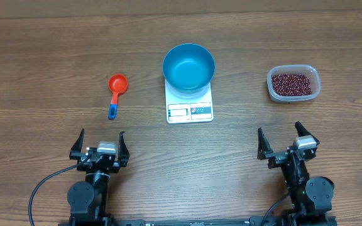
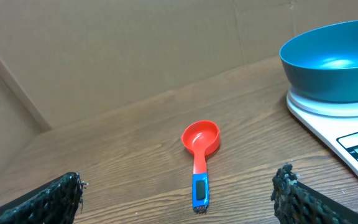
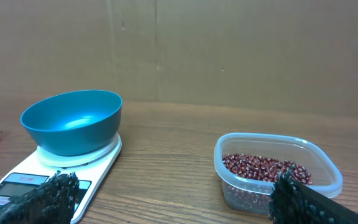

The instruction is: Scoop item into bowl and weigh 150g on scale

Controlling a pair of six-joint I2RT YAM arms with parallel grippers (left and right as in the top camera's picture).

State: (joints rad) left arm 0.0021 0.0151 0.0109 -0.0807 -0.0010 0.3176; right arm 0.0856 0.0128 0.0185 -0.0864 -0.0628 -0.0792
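I have my left gripper with jaws spread wide, right gripper spread the same, blue bowl sitting on the white scale beyond them, red-brown beans in the clear tub at right, red measuring scoop lying left.

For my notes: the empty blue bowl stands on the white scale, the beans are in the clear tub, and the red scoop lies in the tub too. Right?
No: the red scoop lies on the table, not in the clear tub; the overhead view shows it. The bowl, scale and beans are as you say.
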